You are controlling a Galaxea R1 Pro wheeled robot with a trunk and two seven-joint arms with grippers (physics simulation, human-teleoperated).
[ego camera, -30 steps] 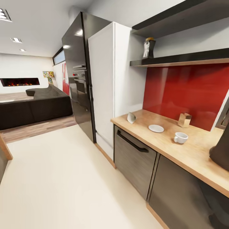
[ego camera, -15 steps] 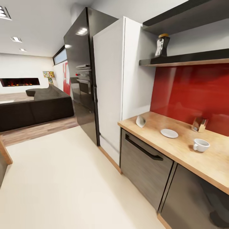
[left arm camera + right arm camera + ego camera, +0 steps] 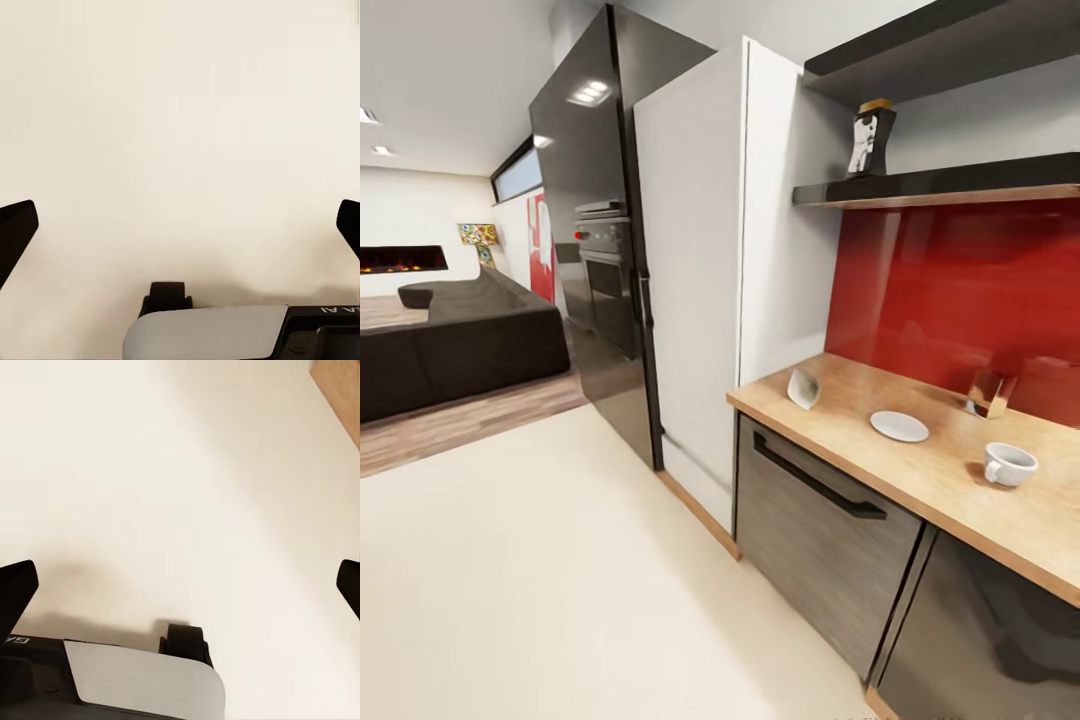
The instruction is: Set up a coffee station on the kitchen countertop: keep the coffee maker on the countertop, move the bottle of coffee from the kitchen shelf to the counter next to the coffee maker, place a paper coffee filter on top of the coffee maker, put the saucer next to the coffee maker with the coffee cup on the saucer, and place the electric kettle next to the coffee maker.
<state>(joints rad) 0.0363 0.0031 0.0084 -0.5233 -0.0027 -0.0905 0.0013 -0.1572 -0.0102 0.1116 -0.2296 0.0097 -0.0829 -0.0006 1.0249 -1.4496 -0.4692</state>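
While both claws hang spread wide and empty over bare floor, left claw (image 3: 180, 225) and right claw (image 3: 180, 585), the bottle of coffee (image 3: 871, 138) stands upright on the kitchen shelf (image 3: 960, 182), up to the robot's right above the desk (image 3: 920, 470), nearer the right arm.

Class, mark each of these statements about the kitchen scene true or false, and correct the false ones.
1. The coffee cup stands on the saucer. False: it stands on the bare countertop, apart from the saucer.
2. The bottle of coffee is on the shelf. True.
3. The left gripper holds the paper coffee filter. False: its jaws are open and empty over the floor.
4. The wall behind the countertop is red. True.
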